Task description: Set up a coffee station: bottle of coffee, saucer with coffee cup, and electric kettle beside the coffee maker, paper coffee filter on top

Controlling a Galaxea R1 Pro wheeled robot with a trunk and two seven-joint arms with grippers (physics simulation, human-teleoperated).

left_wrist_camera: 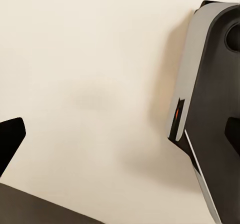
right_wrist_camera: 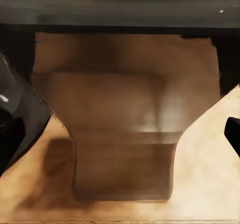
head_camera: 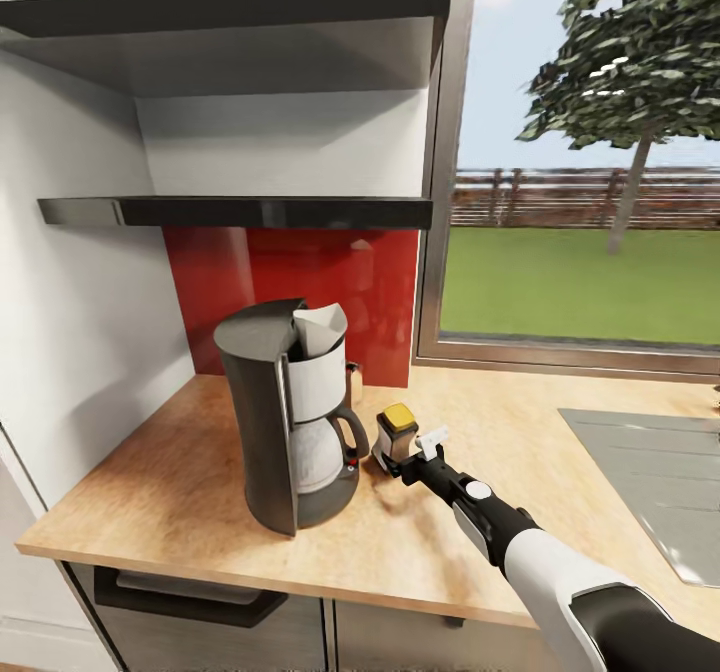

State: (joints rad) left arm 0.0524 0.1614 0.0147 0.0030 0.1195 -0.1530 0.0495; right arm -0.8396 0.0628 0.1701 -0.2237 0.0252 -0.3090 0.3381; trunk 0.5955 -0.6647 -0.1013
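Note:
The dark grey coffee maker stands on the wooden countertop, its glass carafe inside and a white paper coffee filter on top. Just to its right, the bottle of coffee, a clear jar with a yellow lid, stands upright on the counter. My right gripper reaches in from the lower right and is open around it. The right wrist view has the brown bottle close up between both fingers. My left gripper hangs open before a cream surface.
A black shelf hangs above the coffee maker, in front of a red backsplash. A white wall bounds the counter's left side. A grey sink drainboard lies at the right, under the window. A grey and black body part is beside my left gripper.

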